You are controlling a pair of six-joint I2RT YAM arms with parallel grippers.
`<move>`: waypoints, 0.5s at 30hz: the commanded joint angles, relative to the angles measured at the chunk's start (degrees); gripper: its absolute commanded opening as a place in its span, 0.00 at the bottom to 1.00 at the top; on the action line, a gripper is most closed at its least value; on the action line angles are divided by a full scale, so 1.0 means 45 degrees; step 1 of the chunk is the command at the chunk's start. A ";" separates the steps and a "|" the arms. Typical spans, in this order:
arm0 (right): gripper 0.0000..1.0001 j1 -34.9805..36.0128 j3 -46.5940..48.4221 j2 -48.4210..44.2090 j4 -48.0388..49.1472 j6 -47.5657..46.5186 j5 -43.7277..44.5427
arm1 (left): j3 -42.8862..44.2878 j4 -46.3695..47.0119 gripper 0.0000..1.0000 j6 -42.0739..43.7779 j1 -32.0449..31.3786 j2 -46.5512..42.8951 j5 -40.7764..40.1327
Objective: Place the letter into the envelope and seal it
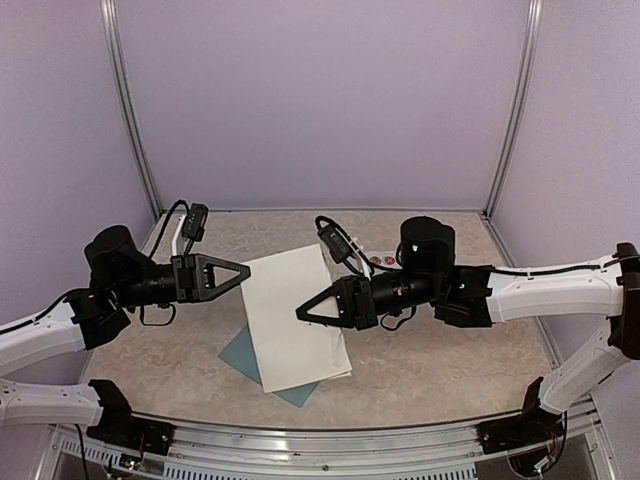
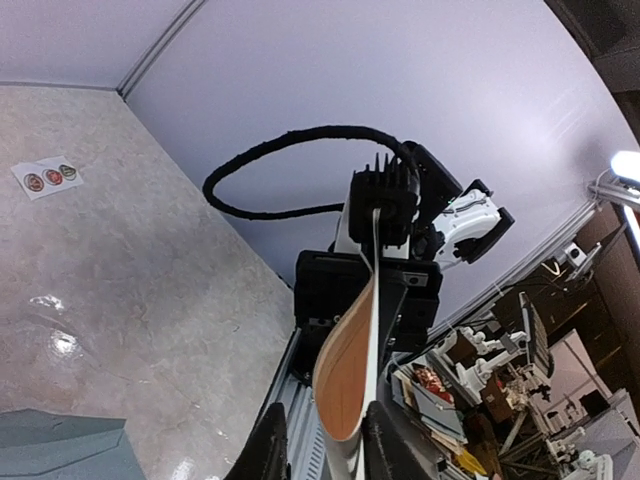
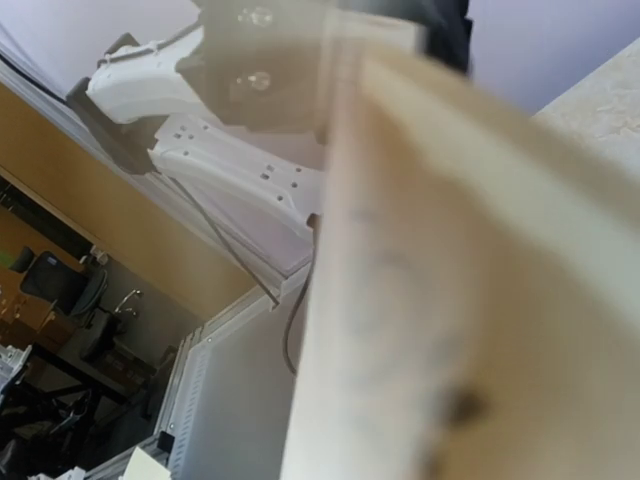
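Observation:
The letter (image 1: pixel 287 340) shows its plain white back and hangs tilted above the table between both arms. My right gripper (image 1: pixel 302 314) is shut on the letter near its right side. In the right wrist view the blurred cream sheet (image 3: pixel 450 300) fills the right half of the frame and hides the fingers. My left gripper (image 1: pixel 243 272) is at the sheet's upper left edge. In the left wrist view its jaws (image 2: pixel 325 445) stand apart, with the curved letter (image 2: pixel 350 370) edge-on between them, against the right finger. The teal envelope (image 1: pixel 240 352) lies flat on the table under the letter, mostly covered; a corner also shows (image 2: pixel 60 445).
A white strip of round stickers (image 1: pixel 382 261) lies on the table behind the right arm, also seen in the left wrist view (image 2: pixel 47 178). Lilac walls close in the back and sides. A metal rail (image 1: pixel 330 440) runs along the near edge.

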 commanded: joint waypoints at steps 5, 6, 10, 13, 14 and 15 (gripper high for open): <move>0.00 0.0052 0.0343 0.0057 -0.0454 -0.0386 -0.0281 | 0.0510 -0.0357 0.89 0.0482 0.0423 -0.0214 0.0684; 0.00 0.0053 0.0434 0.0092 -0.0651 -0.0503 -0.0402 | 0.0780 -0.0856 0.97 0.0776 0.0457 -0.0096 0.1089; 0.00 0.0070 0.1183 0.0301 -0.2775 -0.1486 -0.0853 | 0.2645 -0.4282 0.99 0.3393 0.0446 0.0835 0.2138; 0.00 0.0092 0.1683 0.0383 -0.4028 -0.2124 -0.1052 | 0.3801 -0.6691 0.99 0.4912 0.0383 0.1486 0.2644; 0.00 0.0104 0.1822 0.0421 -0.4306 -0.2265 -0.1165 | 0.4070 -0.7295 0.99 0.5331 0.0342 0.1695 0.2730; 0.00 0.0111 0.1930 0.0477 -0.4531 -0.2383 -0.1296 | 0.4316 -0.7783 0.99 0.5694 0.0278 0.1836 0.2773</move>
